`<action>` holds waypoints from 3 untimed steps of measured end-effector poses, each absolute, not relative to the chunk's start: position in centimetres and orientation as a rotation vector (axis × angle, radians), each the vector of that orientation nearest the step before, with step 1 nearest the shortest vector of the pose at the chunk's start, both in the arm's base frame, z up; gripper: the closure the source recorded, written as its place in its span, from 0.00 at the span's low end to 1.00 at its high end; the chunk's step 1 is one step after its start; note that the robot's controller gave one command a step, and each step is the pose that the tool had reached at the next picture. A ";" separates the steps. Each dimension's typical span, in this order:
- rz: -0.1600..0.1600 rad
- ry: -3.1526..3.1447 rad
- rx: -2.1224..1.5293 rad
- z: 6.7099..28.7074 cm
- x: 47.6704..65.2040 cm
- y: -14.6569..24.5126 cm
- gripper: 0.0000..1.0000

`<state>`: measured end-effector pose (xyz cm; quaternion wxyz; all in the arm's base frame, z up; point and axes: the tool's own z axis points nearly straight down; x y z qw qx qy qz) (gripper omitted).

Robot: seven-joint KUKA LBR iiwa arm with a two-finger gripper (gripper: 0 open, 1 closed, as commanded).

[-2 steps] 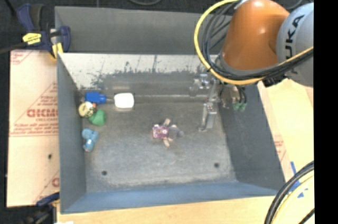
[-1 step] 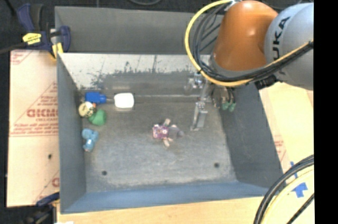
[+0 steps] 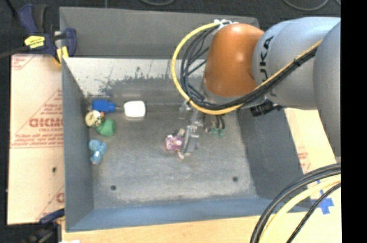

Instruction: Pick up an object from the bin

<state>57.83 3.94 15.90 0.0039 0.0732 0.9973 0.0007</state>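
My gripper (image 3: pixel 189 141) hangs under the arm's orange cover, low over the middle of the bin floor. A small pink and purple thing (image 3: pixel 173 143) lies right against its left side, touching or nearly touching it. Whether that thing is gripped cannot be made out. A small dark green bit (image 3: pixel 218 132) lies just right of the gripper.
A white block (image 3: pixel 135 109) lies near the back wall. At the left stand a blue piece (image 3: pixel 103 105), a cream ball-like thing (image 3: pixel 93 118), a green lump (image 3: pixel 106 128) and a light blue figure (image 3: pixel 97 150). The arm covers the bin's right back part.
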 end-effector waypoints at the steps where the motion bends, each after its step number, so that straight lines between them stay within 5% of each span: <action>1: 0.004 3.135 0.108 13.6 57.5 4.6 0.00; 3: 0.003 3.100 0.443 11.7 58.1 2.2 0.00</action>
